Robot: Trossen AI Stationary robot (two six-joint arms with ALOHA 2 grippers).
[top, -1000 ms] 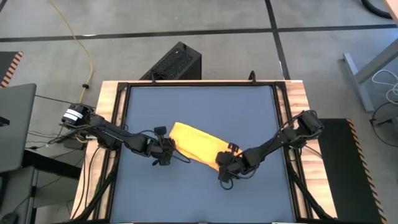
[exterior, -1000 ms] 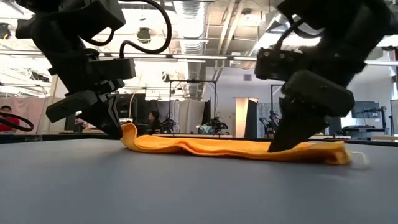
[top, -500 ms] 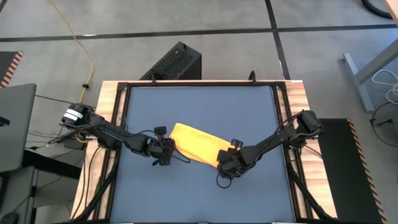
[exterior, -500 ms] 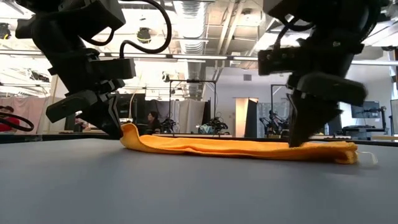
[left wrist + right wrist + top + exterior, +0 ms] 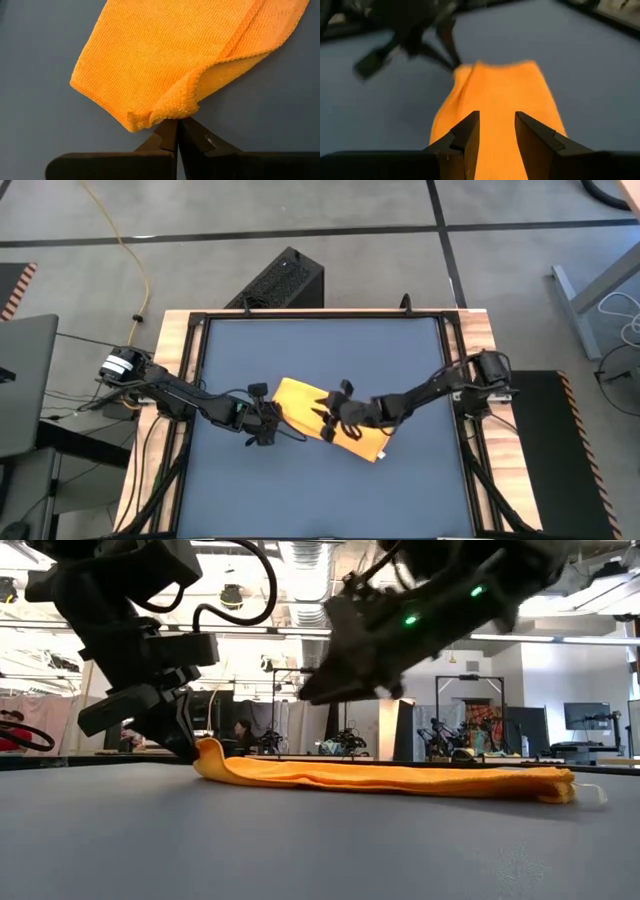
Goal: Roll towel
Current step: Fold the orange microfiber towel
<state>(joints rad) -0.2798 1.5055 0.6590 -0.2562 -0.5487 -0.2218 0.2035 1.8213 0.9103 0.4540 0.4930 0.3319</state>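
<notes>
The yellow towel (image 5: 298, 395) lies folded into a long strip on the dark blue tabletop (image 5: 320, 345), running from mid-left toward the near right (image 5: 400, 778). A small white tag (image 5: 598, 792) sticks out at its right end. My left gripper (image 5: 267, 421) is shut on the strip's left end (image 5: 165, 50). My right gripper (image 5: 323, 418) hovers open above the middle of the strip, pointing along it toward the left gripper (image 5: 312, 693). In the right wrist view its fingers (image 5: 496, 127) stand apart over the towel (image 5: 495, 90) without touching it. My left gripper pinches the left end of the towel at a turned-over corner (image 5: 172, 111) between its two shut fingers. It comes slanting down from the table's left side. Folded layers meet there. That corner (image 5: 207, 747) is raised slightly, and the rest of the strip lies on the table.
A black box (image 5: 283, 280) stands on the floor beyond the table's far edge. Dark rails and a wooden border (image 5: 478, 380) frame the tabletop. Bare blue surface lies on the far side and the near side (image 5: 320, 500) of the towel.
My right gripper has risen off the towel's right end and moved along the strip toward the left gripper, tipping from steeply down to nearly level. Its finger gap is unchanged. The towel's right end now lies uncovered and flat.
</notes>
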